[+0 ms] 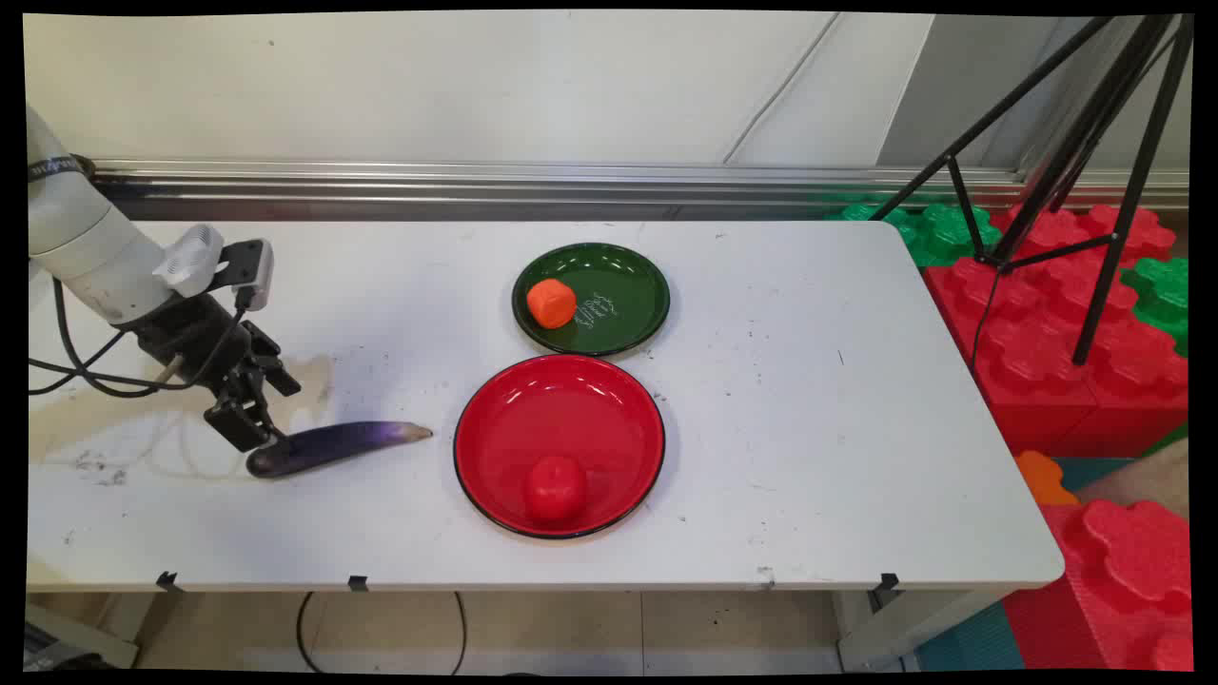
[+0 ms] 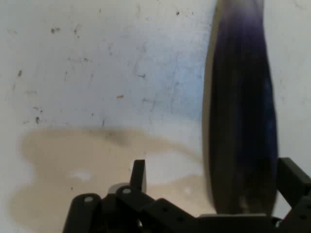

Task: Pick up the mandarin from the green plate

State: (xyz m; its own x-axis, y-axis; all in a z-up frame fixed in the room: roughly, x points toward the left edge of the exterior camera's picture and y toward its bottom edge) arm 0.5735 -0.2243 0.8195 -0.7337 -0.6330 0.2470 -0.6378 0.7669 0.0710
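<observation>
Gripper (image 1: 255,440) w/ fingers spread at blunt end of long purple eggplant (image 1: 333,447) on white table (image 1: 809,428); I see it beside one finger, not gripped, not lifted yet.

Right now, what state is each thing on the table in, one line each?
gripper: low at the eggplant's blunt end, fingers open on either side
eggplant: lying flat on the table
red plate: holds a tomato
green plate: holds an orange block
</observation>
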